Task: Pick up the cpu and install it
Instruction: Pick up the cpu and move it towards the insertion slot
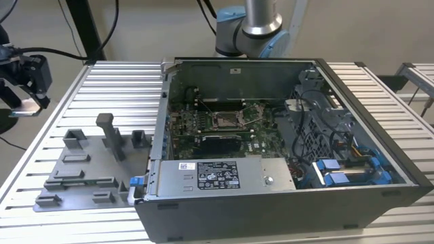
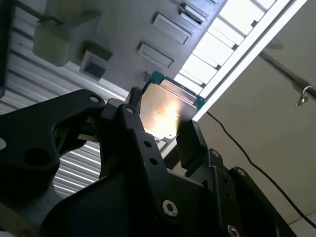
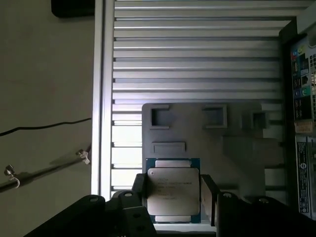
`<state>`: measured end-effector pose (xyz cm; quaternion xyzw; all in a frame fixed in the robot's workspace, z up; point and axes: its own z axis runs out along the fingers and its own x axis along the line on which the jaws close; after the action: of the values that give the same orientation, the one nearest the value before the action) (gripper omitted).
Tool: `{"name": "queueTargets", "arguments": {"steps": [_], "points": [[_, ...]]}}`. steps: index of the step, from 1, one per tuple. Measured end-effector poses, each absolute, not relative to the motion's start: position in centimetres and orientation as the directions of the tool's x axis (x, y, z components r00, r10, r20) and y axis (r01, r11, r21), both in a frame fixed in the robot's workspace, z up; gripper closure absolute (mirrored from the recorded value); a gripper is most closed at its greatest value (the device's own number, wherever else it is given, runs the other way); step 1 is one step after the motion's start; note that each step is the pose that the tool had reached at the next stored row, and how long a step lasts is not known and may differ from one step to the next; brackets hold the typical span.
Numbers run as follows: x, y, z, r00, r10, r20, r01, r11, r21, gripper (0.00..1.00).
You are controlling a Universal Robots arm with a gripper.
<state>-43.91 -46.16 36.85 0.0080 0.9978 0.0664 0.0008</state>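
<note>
The cpu [image 3: 173, 190] is a flat square chip with a pale silver top and a green edge. My gripper [image 3: 174, 193] is shut on it, one black finger against each side. In the second wrist view the cpu [image 2: 165, 109] stands between the same fingers [image 2: 129, 118] and reflects light. In the exterior view my gripper [image 1: 27, 101] hangs with the cpu [image 1: 24, 107] over the table's left part, at that view's left, above the fixture plate. The open computer case [image 1: 379, 198] lies on the table. Its square metal socket frame [image 1: 225, 120] sits mid-motherboard, far from the gripper.
A grey fixture plate [image 1: 78, 175] with raised blocks and a tall post [image 1: 112, 136] lies between the gripper and the case; the fixture plate [image 3: 207, 148] also lies below the chip. The ribbed metal table [image 1: 115, 91] extends around them. Cables and drive bays fill the case's right side.
</note>
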Motion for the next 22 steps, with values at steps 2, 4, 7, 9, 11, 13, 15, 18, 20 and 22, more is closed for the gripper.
{"name": "queueTargets", "arguments": {"steps": [2,4,7,9,11,13,15,18,20,22], "points": [[-43.9,-46.2,37.6,-1.0,0.016,-0.001,0.016,0.991,0.133,1.0],[-43.9,-46.2,38.0,-1.0,0.016,-0.001,0.016,0.991,0.133,1.0],[-43.9,-46.2,38.0,-1.0,0.016,-0.001,0.016,0.991,0.133,1.0],[-43.9,-46.2,38.0,-1.0,0.016,-0.001,0.016,0.991,0.133,1.0],[-43.7,-46.2,38.0,-1.0,0.016,-0.001,0.016,0.991,0.133,1.0],[-43.1,-46.2,38.1,-1.0,0.016,0.0,0.016,0.991,0.133,1.0],[-42.5,-46.2,38.1,-1.0,0.016,0.0,0.016,0.991,0.133,1.0],[-41.4,-46.2,38.1,-1.0,0.016,0.0,0.016,0.991,0.133,1.0],[-40.8,-46.2,38.1,-1.0,0.016,0.0,0.016,0.991,0.133,1.0],[-40.1,-46.2,38.2,-1.0,0.016,0.0,0.016,0.991,0.133,1.0]]}}
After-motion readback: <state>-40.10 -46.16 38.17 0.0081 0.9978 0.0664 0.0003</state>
